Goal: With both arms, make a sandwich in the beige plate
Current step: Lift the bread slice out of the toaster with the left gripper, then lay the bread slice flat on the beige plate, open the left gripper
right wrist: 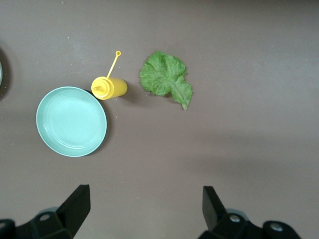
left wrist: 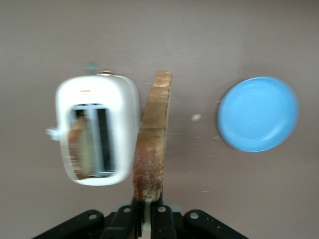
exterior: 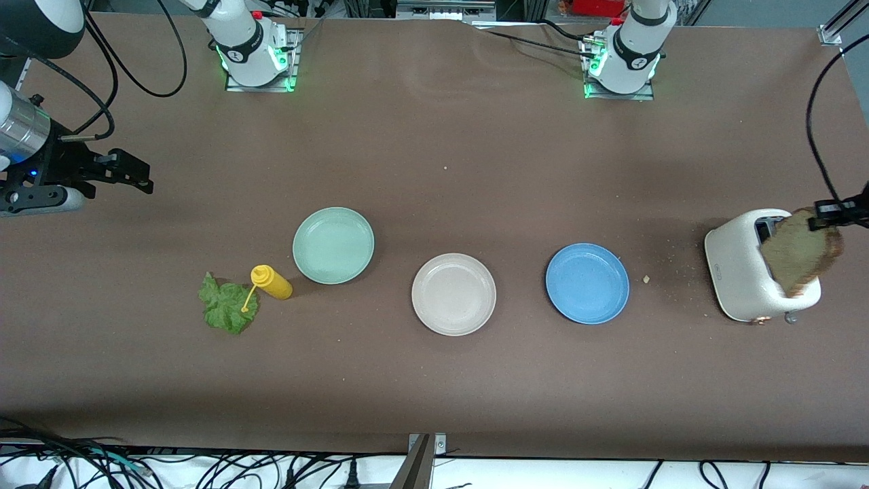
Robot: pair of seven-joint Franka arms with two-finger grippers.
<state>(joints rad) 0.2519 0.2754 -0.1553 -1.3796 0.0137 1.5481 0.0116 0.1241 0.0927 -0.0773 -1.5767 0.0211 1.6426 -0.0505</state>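
Note:
The beige plate lies bare mid-table, between a mint-green and a blue plate. My left gripper hangs over the white toaster, shut on the crust edge of a brown bread slice that is out of the slot. Another slice stays in the toaster. A green lettuce leaf lies toward the right arm's end. My right gripper hovers open over bare table there, holding nothing.
A yellow squeeze bottle lies beside the lettuce, its cap strap clear of the leaf. The mint-green plate and the blue plate hold nothing. Crumbs lie between the blue plate and the toaster.

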